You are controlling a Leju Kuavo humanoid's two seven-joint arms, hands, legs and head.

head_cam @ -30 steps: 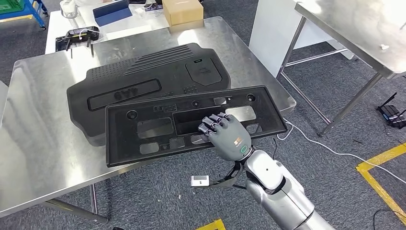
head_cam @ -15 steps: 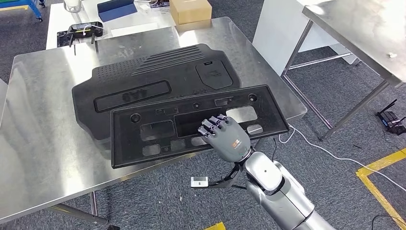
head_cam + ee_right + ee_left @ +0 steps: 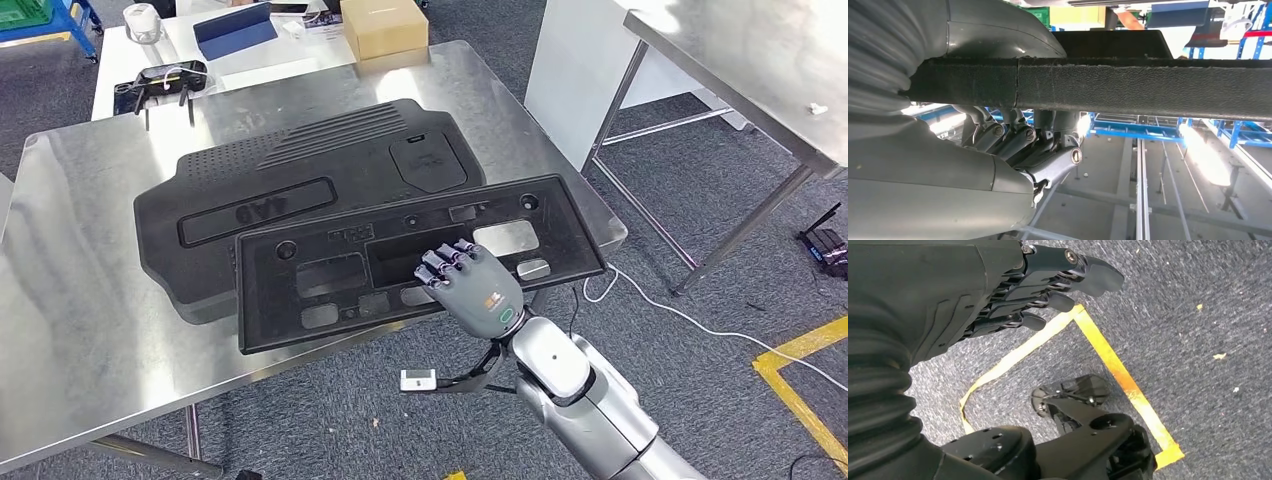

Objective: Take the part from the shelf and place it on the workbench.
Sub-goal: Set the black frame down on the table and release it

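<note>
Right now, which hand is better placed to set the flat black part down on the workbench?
The right hand. It already grips the flat black part at its near edge, above the steel workbench. The left hand hangs over the carpet floor, holding nothing.

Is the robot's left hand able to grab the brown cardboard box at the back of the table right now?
Probably not. The left hand hangs down by the floor, holding nothing, and the cardboard box sits at the workbench's far edge, beyond two big black parts.
</note>
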